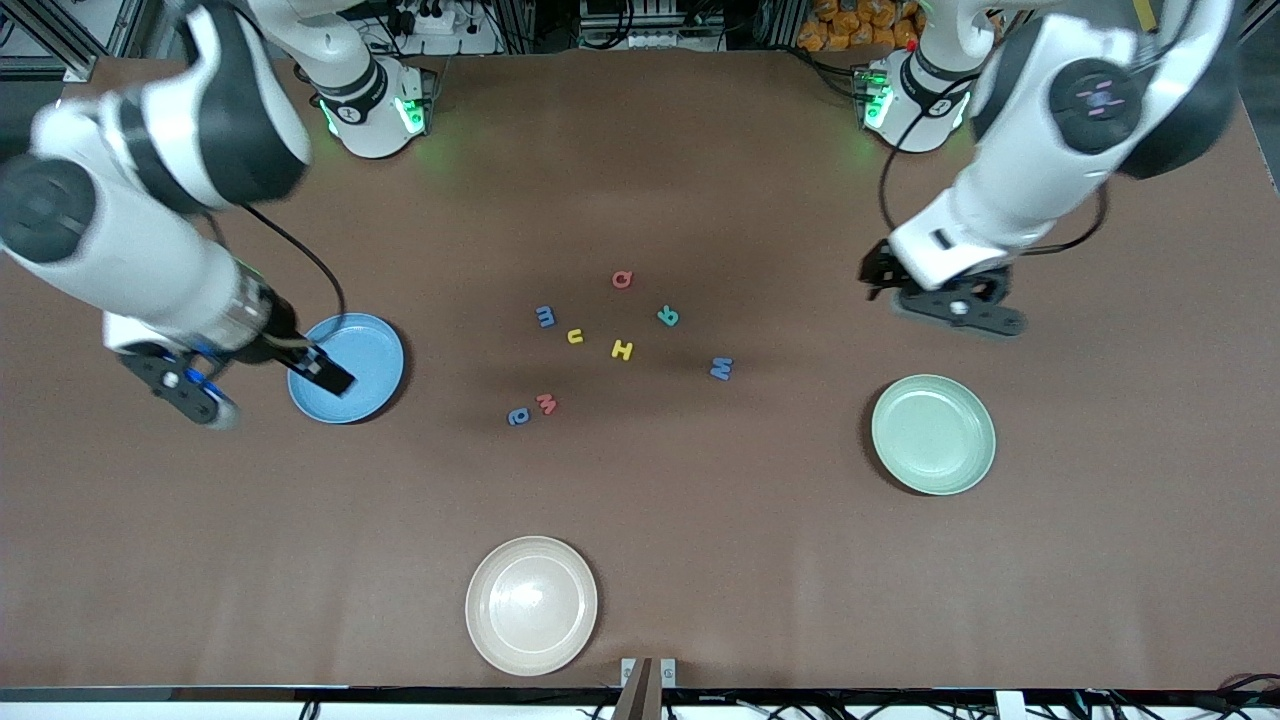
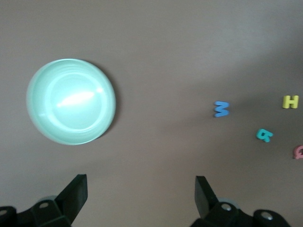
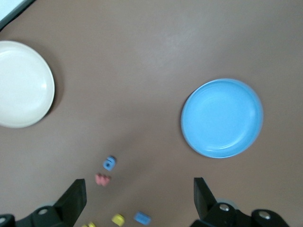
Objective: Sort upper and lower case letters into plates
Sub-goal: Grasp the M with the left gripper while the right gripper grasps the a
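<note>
both claws gape wide, holding nothing: right gripper (image 3: 137, 201) over the blue plate (image 1: 362, 352), left gripper (image 2: 141, 198) above bare table (image 1: 700, 520) near the mint plate (image 1: 933, 434); toy letters (image 1: 622, 349) lie scattered between the plates.

Wide bare counter (image 1: 700, 520) around letters (image 1: 621, 349); only blue plate (image 1: 375, 352), mint plate (image 1: 933, 434), beige plate (image 1: 531, 604) obstructing edges.
</note>
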### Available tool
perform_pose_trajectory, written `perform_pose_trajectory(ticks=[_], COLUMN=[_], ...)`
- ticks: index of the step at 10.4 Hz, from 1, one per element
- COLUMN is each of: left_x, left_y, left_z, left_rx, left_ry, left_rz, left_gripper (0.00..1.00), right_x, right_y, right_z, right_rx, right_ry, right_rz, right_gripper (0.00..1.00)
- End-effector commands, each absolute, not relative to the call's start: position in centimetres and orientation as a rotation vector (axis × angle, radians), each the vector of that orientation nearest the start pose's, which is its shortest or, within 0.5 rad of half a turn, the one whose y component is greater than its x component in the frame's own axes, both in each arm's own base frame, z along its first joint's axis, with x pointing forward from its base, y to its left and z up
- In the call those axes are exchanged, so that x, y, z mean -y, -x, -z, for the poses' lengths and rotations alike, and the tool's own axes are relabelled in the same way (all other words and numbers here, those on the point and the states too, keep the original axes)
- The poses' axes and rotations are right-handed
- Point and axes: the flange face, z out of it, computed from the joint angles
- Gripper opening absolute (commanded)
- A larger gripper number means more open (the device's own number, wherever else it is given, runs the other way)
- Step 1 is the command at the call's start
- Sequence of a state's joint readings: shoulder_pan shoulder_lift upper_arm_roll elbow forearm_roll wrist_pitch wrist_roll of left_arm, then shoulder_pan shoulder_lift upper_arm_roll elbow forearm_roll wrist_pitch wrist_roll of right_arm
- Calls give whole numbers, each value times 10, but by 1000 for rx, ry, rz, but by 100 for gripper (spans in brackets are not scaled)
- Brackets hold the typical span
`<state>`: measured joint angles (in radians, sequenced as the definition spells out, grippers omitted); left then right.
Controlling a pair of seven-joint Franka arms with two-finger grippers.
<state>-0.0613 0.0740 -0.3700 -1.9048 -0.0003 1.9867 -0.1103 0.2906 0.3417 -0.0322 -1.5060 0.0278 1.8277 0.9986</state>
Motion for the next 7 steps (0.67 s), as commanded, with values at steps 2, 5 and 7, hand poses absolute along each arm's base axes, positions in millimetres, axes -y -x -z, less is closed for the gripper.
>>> perform_pose_trajectory(ticks=[2,5,7], left_x=[314,357,373], left_y=[-522,-513,-516], left_z=[-378,-319,-279], left_rx=[-573,-479,-375], left_ry=[3164,3175,3205], left_rz=[-47,-45,14], left_gripper=[100,100,100], right_x=[-235,-257,-257], right_y=[-655,-648,-644], right_z=[-395,-333,-293], right_rx=[-1465,-1675,-1738], right_ry=[2744,2550,2553], right_rz=[-23,-25,-67], right_gripper=[100,100,100])
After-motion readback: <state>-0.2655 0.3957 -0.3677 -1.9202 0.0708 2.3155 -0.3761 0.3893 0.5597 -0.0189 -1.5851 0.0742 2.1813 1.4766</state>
